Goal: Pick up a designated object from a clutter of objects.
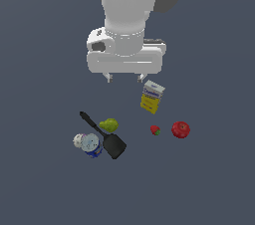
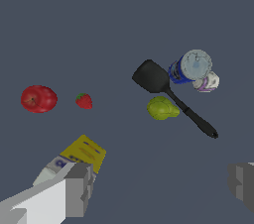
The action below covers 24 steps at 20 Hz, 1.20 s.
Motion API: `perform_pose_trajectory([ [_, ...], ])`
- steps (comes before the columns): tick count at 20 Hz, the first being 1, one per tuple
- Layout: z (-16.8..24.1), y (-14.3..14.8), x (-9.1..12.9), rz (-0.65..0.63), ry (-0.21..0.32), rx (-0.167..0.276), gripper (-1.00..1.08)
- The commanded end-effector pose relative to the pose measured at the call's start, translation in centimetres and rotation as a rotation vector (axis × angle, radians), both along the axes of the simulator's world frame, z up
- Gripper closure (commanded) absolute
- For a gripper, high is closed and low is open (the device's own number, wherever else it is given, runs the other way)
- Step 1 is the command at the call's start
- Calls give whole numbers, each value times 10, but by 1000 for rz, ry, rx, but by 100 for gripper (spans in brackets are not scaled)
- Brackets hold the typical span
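The white pincer (image 1: pixel 124 77) is hovering with fingers spread apart, gripping nothing, just beside the upright yellow-and-white rectangular carton (image 1: pixel 152 96) standing on the dark grey desk (image 1: pixel 209 179).

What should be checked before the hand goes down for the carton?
1. Hand open: ok, its fingers are wide apart in the wrist view.
2. Hand empty: ok.
3. Carton upright and free: ok, nothing touches it.
4. Hand centred over carton: not ok, the carton sits under one finger, not between the two.
5. Neighbours clear of the descent: ok, strawberry and apple lie apart from it.
6. Height above the carton: cannot tell.
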State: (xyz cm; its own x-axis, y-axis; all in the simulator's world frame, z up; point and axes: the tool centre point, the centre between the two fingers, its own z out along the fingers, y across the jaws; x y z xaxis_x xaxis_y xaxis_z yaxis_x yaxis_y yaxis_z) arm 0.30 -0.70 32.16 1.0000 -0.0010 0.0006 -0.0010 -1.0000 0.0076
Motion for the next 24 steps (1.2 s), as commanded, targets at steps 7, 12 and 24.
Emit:
perform_pose_trajectory([
  [7,5,13,2,53,-19,-10,-92],
  [12,11,21,4,79,-33,-17,-92],
  [24,-6,36,-5,180,-27,-13,-92],
])
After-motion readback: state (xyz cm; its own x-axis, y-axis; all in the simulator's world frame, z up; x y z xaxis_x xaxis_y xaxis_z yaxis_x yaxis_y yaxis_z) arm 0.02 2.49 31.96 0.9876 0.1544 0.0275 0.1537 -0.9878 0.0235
